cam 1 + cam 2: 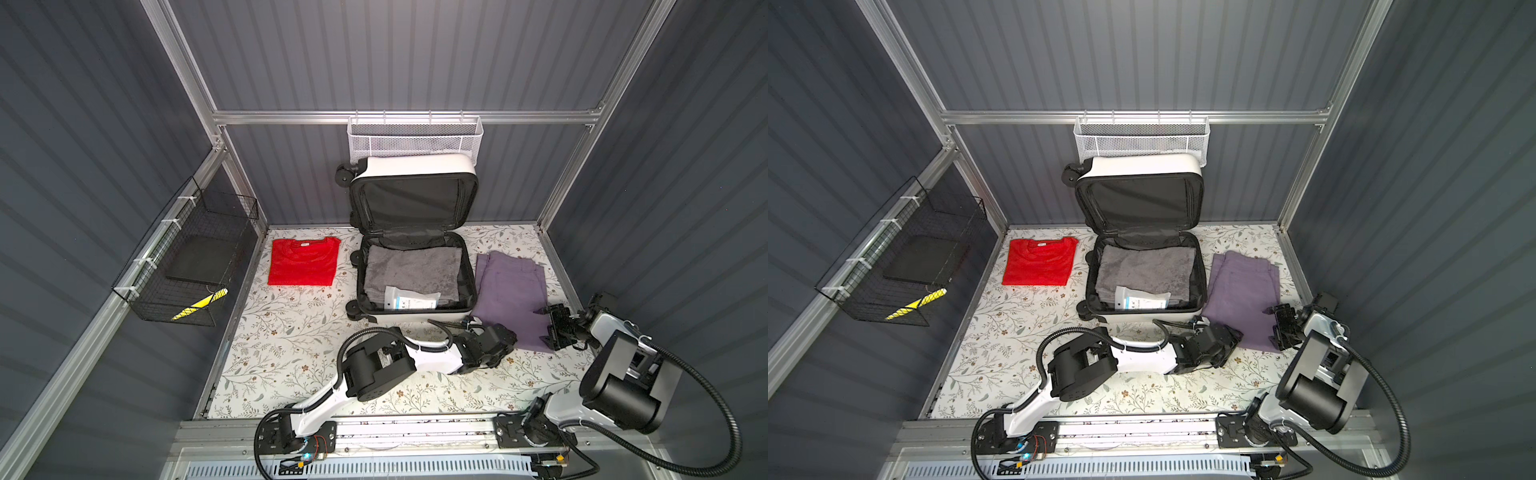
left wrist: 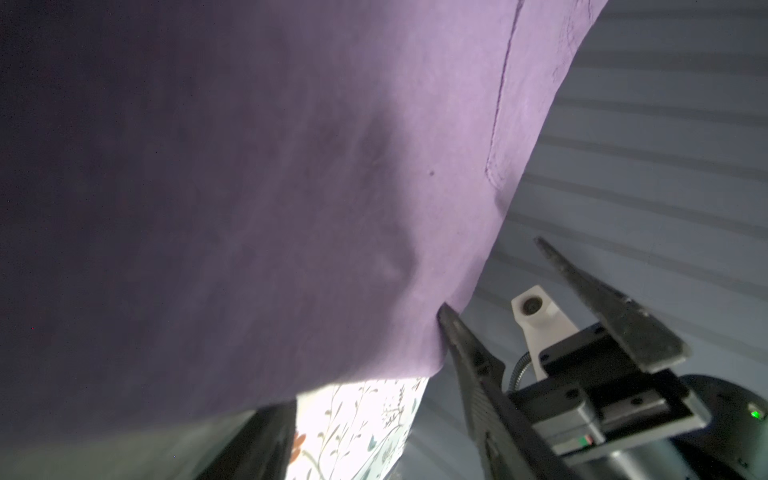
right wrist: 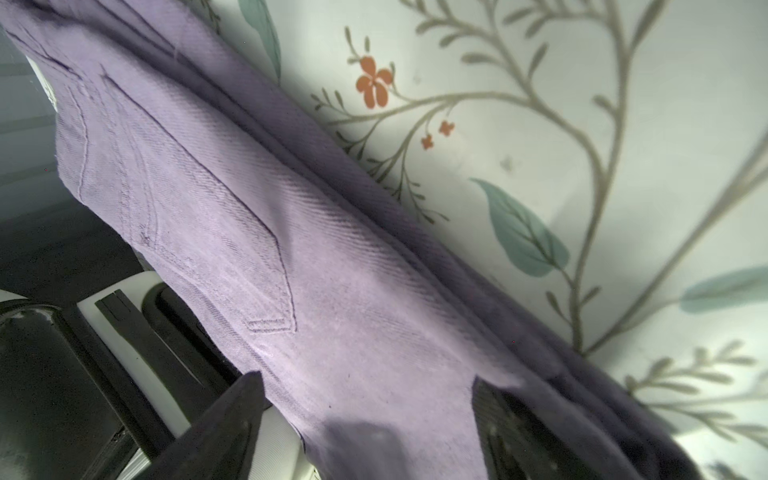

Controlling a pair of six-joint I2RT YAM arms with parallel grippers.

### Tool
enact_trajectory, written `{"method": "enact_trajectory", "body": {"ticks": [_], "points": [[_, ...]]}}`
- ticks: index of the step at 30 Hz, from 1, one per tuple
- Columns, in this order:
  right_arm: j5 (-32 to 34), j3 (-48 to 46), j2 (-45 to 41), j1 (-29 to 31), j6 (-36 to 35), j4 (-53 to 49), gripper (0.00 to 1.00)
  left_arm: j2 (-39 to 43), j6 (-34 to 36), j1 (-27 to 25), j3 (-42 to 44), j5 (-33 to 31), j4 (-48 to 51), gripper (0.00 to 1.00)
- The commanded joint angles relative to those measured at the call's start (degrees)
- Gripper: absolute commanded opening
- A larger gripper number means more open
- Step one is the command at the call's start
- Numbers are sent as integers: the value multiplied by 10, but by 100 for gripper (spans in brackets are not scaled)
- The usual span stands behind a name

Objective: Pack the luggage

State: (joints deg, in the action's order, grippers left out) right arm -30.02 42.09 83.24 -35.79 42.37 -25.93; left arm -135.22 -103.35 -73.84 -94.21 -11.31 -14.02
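Nearby, the luggage (image 1: pixel 415 199) lies open beside the left gripper (image 1: pixel 509 338).

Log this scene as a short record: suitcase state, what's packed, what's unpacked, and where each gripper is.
luggage: open, lid propped upright at the back
packed: grey towel, with a white packet lying on it
left of the case: folded red T-shirt
right of the case: folded purple trousers
left gripper: at the trousers' near corner; jaws hidden
right gripper: open, fingers at the trousers' right edge
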Motion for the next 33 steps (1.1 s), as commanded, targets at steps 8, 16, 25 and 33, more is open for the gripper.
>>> {"method": "enact_trajectory", "body": {"ticks": [8,16,25,33], "points": [[42,-15,22,1,-23,-17,81,-54,-14,-4,-29,-49,14,55],[43,-14,19,0,-23,-21,81,-76,19,-4,-41,-56,8,31],[6,9,-18,1,18,-25,81,-74,282,2,-209,-21,179,0],[-12,20,-49,1,57,-21,81,-110,426,56,-368,127,265,0]]}}
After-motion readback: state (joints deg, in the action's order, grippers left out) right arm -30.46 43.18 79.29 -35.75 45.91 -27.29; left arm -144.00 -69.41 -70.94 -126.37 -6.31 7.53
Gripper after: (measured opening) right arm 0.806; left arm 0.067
